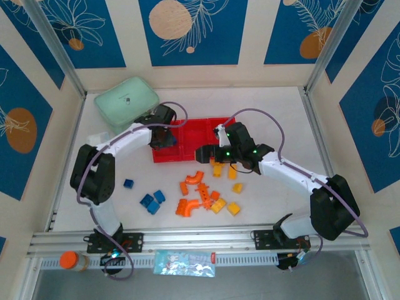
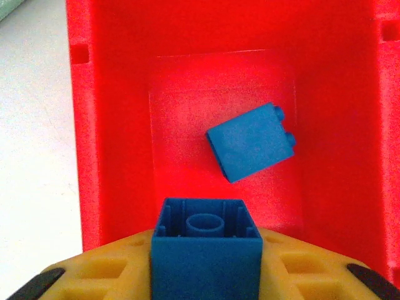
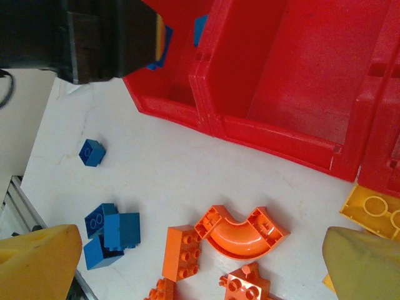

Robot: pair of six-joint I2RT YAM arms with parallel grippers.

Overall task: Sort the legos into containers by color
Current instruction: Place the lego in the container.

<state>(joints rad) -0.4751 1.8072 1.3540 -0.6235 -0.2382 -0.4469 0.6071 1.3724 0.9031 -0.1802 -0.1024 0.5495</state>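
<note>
Left gripper (image 1: 165, 139) is over the tray (image 1: 201, 122), right above its left compartment (image 2: 112, 125). It's clenched on a blue block (image 2: 206, 259). The block sits snug between the yellow fingers (image 2: 106, 265), with its hollow underside showing in the wrist view. On that compartment's floor lies a second blue block (image 2: 251, 142), skewed against the walls and touching none of them.

Over to the right gripper (image 3: 197, 250). It hangs just in front of the tray's front wall, near the middle compartment (image 3: 294, 56). Its jaws are spread wide with nothing gripped.

The rest of the legos lie on the table (image 1: 275, 119), all in front of the tray. 1 yellow block (image 3: 374, 209) lies just beside the front wall of the right compartment (image 3: 381, 125). An orange curved piece (image 3: 240, 232) sits a little out from the middle compartment, with an orange block (image 3: 181, 253) right against it. 1 lone blue piece (image 3: 92, 152) lies in front of the tray's left end, and 3 more blue pieces (image 3: 112, 234) are bunched together farther out. More yellow pieces (image 1: 233, 208) lie farthest from the tray, out from its right half.

A mint case (image 1: 125, 100) sits behind the tray's left end, near but apart from it.
</note>
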